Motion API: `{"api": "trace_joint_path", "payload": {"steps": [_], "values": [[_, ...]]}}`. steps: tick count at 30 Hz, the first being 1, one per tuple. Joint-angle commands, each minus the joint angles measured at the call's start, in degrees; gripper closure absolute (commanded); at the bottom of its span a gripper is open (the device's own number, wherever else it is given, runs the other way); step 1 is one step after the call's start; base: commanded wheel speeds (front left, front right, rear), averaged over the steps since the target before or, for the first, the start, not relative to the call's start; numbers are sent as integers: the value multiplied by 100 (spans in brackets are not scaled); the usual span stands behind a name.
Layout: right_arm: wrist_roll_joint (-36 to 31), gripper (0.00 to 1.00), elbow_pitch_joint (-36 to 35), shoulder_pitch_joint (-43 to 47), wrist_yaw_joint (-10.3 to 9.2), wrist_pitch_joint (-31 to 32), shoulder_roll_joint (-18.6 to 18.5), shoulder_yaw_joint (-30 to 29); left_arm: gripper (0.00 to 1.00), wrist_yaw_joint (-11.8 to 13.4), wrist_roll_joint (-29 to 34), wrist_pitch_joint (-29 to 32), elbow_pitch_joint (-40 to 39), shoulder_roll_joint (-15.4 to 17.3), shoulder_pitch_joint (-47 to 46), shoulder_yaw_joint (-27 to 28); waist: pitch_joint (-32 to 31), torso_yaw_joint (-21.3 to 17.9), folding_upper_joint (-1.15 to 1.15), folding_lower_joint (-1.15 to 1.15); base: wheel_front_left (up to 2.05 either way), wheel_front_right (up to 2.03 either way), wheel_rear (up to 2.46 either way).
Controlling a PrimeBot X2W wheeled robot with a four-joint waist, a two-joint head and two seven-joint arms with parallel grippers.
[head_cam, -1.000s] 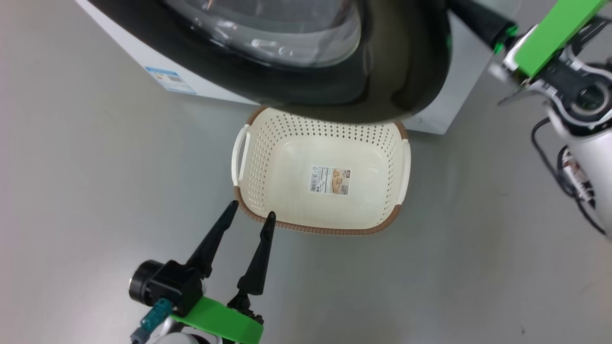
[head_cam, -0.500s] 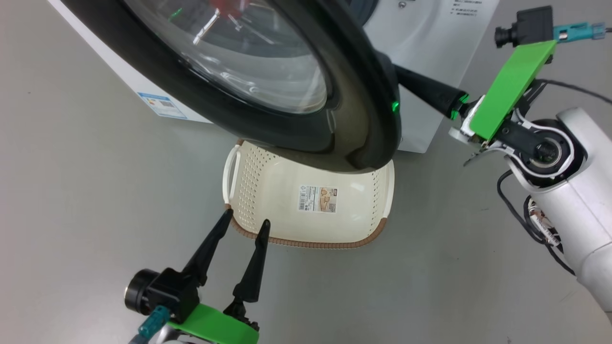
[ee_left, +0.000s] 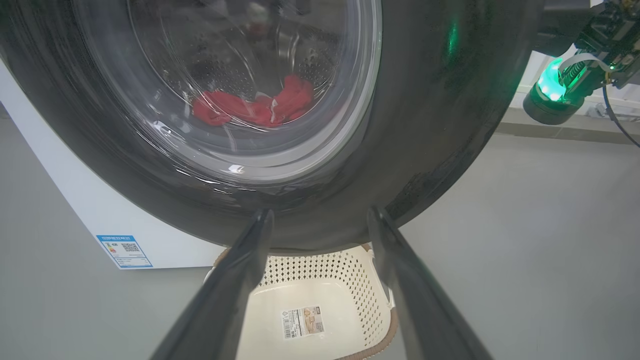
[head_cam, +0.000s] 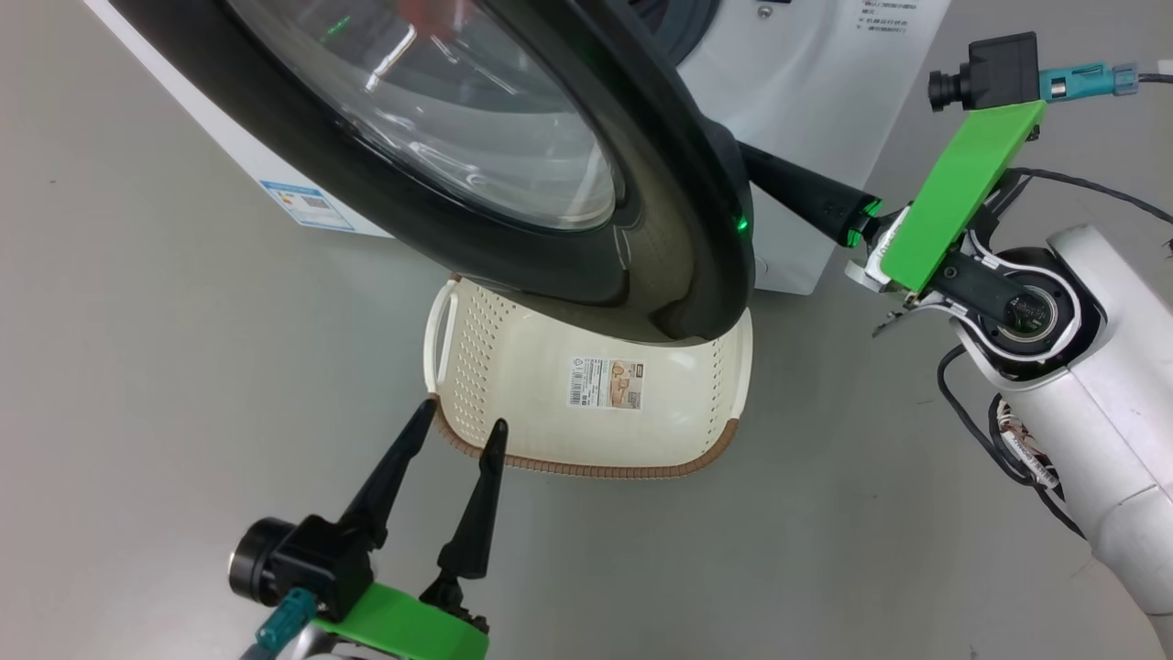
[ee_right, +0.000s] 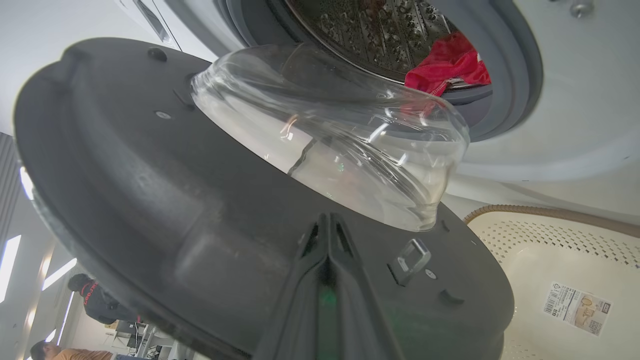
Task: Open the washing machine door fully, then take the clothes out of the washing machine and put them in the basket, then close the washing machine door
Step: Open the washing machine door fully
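In my head view, the washing machine door (head_cam: pixel 678 229) hangs part open over the basket (head_cam: pixel 586 467). My right claw (head_cam: pixel 761 170) is squeezed together with nothing in it. It reaches in behind the door's free edge. My left claw (head_cam: pixel 464 414) is wide apart and empty, just beside the basket's front corner.

In my left wrist view, the clothes (ee_left: pixel 255 107) lie in the drum, behind the glass.

In my right wrist view, the closed tips sit right against the door's inner side. I think the door needs a push toward my left. The right arm is nearer.
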Motion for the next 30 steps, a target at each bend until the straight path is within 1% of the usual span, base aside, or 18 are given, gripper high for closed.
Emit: {"api": "trace_joint_path", "payload": {"steps": [1, 9, 10, 11, 12, 14, 15, 16, 18, 19, 21, 22, 23, 24, 30], "values": [[-85, 100, -175, 115, 22, -59, 58, -14, 0, -32, 7, -54, -155, 64, 38, 207, 1, -2, 0, 0, 0, 0, 0], [-264, 100, -75, 256, 22, -546, -68, -181, 0, -32, -16, -54, -160, 64, 54, 257, -100, -71, 0, 0, 0, 0, 0], [-284, 96, -68, 304, 22, -608, -86, -185, 0, -32, -14, -54, -162, 64, 61, 274, -121, -95, 0, 0, 0, 0, 0], [-293, 96, -69, 359, 22, -665, -107, -192, 0, -32, -14, -54, -165, 64, 68, 288, -132, -112, 0, 0, 0, 0, 0], [-295, 93, -72, 421, 22, -727, -126, -204, 0, -32, -14, -54, -171, 64, 75, 307, -146, -135, 0, 0, 0, 0, 0], [-271, 79, -93, 571, 22, -823, -154, -220, 0, -32, -9, -54, -178, 64, 94, 353, -176, -191, 0, 0, 0, 0, 0], [-248, 76, -106, 656, 22, -862, -168, -230, 0, -32, -4, -54, -180, 64, 101, 380, -186, -219, 0, 0, 0, 0, 0], [-248, 76, -106, 656, 22, -862, -168, -230, 0, -32, -4, -54, -180, 64, 101, 380, -186, -219, 0, 0, 0, 0, 0], [-229, 65, -130, 847, 22, -928, -198, -224, 0, -32, 4, -54, -182, 64, 115, 440, -212, -283, 0, 0, 0, 0, 0], [-218, 56, -145, 951, 22, -963, -209, -220, 0, -32, 9, -54, -183, 64, 122, 469, -228, -317, 0, 0, 0, 0, 0], [-189, 51, -173, 1165, 22, -1045, -226, -225, 0, -32, 20, -54, -186, 64, 137, 523, -250, -384, 0, 0, 0, 0, 0], [-191, 40, -184, 1275, 22, -1090, -238, -220, 0, -33, 23, -54, -188, 64, 146, 553, -263, -421, 0, 0, 0, 0, 0], [-193, 24, -190, 1384, 22, -1148, -246, -222, 0, -33, 27, -54, -189, 64, 158, 583, -277, -457, 0, 0, 0, 0, 0], [-184, 0, -201, 1492, 22, -1202, -249, -227, 0, -33, 31, -54, -190, 64, 167, 609, -285, -486, 0, 0, 0, 0, 0], [-243, 0, -267, 2092, 22, -1503, -280, -168, 0, -33, 55, -54, -193, 64, 243, 761, -355, -688, 0, 0, 0, 0, 0]]}}
